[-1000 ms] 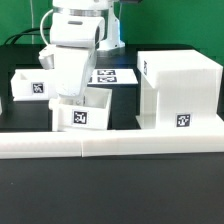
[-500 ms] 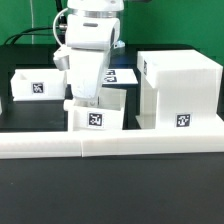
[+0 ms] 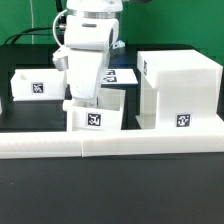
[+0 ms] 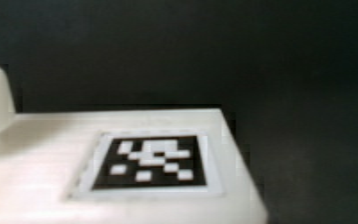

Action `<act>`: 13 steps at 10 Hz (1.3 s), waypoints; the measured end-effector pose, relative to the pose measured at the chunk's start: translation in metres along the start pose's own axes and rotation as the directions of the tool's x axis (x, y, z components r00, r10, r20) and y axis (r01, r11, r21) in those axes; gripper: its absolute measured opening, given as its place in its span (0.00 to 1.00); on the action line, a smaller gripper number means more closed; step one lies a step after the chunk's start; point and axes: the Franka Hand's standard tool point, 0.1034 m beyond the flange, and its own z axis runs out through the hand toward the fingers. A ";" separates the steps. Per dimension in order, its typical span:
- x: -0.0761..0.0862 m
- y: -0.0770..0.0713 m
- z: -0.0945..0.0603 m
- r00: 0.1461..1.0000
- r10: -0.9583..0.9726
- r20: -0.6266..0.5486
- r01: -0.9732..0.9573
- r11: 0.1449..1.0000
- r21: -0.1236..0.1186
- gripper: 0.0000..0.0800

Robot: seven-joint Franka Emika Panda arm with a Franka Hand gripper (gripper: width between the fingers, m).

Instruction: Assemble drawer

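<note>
The arm [image 3: 85, 45] reaches down over the middle of the bench [image 3: 110, 190], and its pincer [image 3: 82, 100] sits at the back left corner of the middle tray [image 3: 97, 119]. The wrist and the tray wall hide the fingertips, but it grips the wall. The tray stands upright and open-topped just behind the bar [image 3: 110, 145], its tagged front facing out. The housing [image 3: 180, 85] stands just beside it on the exterior view's right. The left tray [image 3: 33, 85] sits well apart on the exterior view's left. The marker board [image 3: 112, 75] lies flat behind the arm. The wrist view is blurred: a white face with a tag [image 4: 153, 163] fills the near part, dark bench beyond.
</note>
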 end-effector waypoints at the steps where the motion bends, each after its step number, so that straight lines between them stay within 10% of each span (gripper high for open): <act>1: 0.000 -0.001 0.000 1.000 -0.003 0.007 0.002 0.999 0.035 0.05; 13: 0.002 0.000 0.003 1.000 0.007 -0.006 -0.007 1.000 -0.015 0.05</act>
